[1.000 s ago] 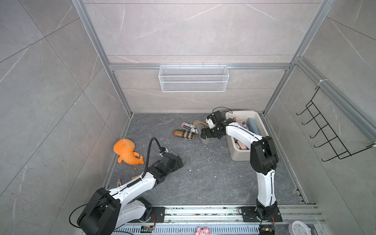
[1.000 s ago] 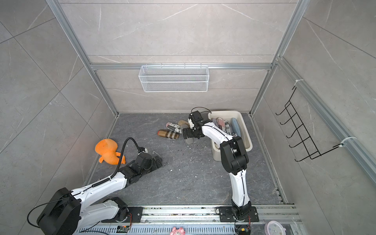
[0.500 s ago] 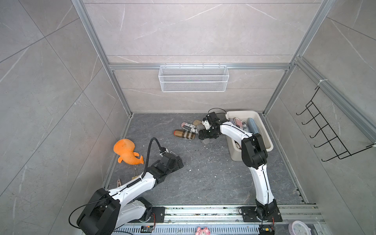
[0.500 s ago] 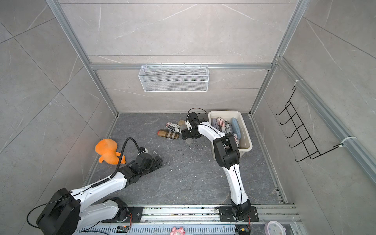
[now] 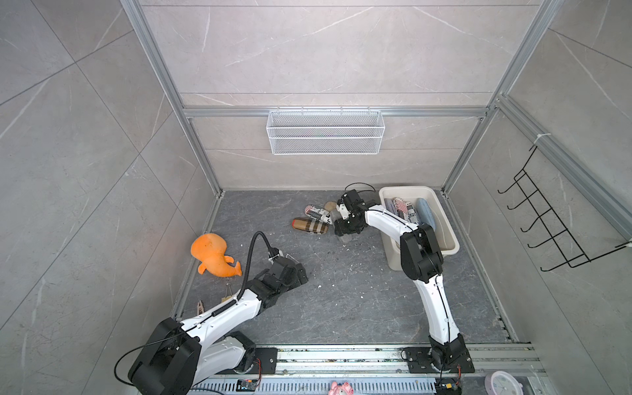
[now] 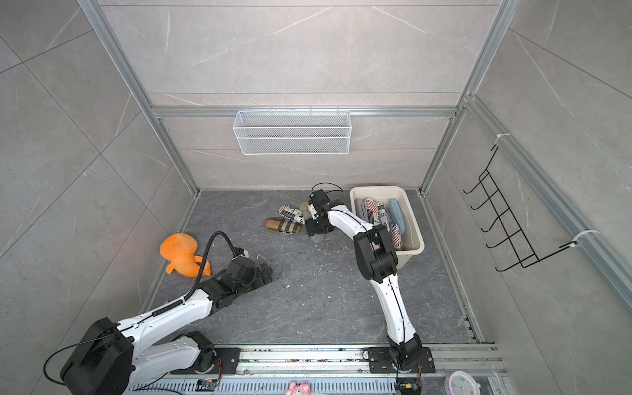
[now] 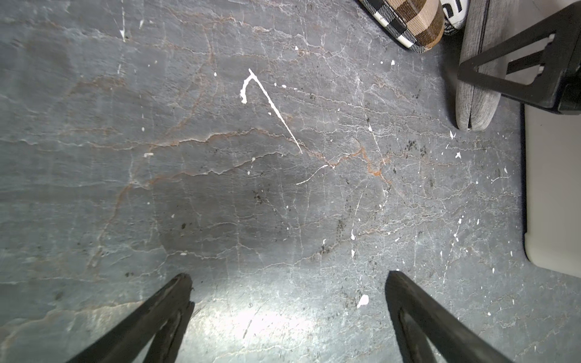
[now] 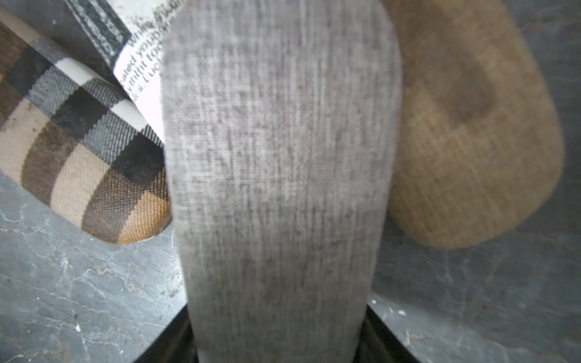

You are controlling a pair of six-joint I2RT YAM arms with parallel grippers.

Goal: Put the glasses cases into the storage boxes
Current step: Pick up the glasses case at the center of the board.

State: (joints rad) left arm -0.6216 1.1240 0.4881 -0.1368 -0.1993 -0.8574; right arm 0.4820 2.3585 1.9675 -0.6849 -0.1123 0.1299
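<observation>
Right claw (image 5: 345,232) is down over the grey case (image 8: 279,176), which sits between its fingers, but I can't tell if it's actually clamped yet. Plaid case (image 5: 309,225) lies just beside; tub (image 5: 448,236) nearby. Left claw (image 7: 287,301) spread wide over bare table.

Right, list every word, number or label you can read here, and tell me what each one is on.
"Whi", "ated you", "ks. Luck": rough fragments of small print on the floor's newspaper-print case, beside the grey case in the right wrist view; the rest is cut off or blurred.
Newspaper-print cases in the box, inside the storage box: print too small to read in both top views.
Clock: numerals too small.
Nothing else shows text.
</observation>
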